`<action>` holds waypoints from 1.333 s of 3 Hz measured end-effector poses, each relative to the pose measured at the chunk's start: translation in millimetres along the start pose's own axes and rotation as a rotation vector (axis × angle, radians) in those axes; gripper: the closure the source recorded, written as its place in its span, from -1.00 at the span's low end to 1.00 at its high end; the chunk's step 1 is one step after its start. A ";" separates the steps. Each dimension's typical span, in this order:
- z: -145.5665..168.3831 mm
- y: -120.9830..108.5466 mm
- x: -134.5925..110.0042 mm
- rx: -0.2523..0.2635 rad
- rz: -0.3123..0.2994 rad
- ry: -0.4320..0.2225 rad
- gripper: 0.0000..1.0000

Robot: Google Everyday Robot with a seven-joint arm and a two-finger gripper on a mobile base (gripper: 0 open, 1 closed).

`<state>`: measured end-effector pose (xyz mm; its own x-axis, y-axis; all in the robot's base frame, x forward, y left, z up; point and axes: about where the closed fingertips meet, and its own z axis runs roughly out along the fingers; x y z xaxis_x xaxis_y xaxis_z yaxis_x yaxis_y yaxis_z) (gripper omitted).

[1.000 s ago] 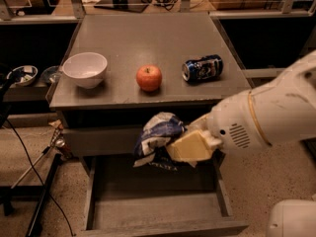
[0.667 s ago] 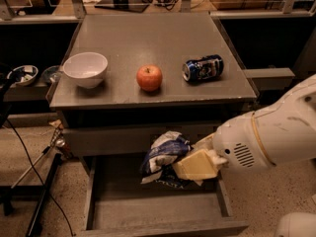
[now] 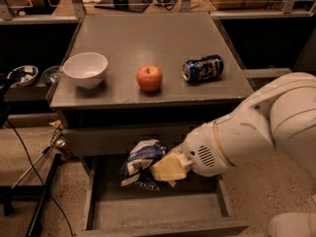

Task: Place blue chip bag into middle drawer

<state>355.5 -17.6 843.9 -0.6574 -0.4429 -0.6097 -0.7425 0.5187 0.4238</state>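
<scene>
The blue chip bag (image 3: 140, 164), dark blue with white patches and crinkled, hangs inside the open middle drawer (image 3: 158, 215), low over its flat grey floor near the back. My gripper (image 3: 165, 169) is shut on the bag's right side, its pale yellow fingers (image 3: 170, 168) pinching the foil. The white arm reaches in from the right and hides the drawer's right rear part.
On the cabinet top (image 3: 158, 48) stand a white bowl (image 3: 85, 69), a red apple (image 3: 149, 78) and a blue-and-white drink can (image 3: 203, 68) lying on its side. Cables and a metal stand (image 3: 42, 191) are on the floor at the left.
My gripper has carried the chip bag downward, from the level of the cabinet's upper front into the open drawer. Bowl, apple and can have not moved.
</scene>
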 end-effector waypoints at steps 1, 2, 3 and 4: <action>34.5 -3.1 7.5 -0.032 0.037 0.032 1.00; 40.5 -7.0 6.4 -0.039 0.053 0.037 1.00; 42.4 -8.7 6.4 -0.042 0.059 0.040 1.00; 64.0 -16.7 26.8 -0.062 0.117 0.074 1.00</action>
<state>358.4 8.7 777.6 -0.7458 -0.4356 -0.5040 -0.6653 0.5247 0.5311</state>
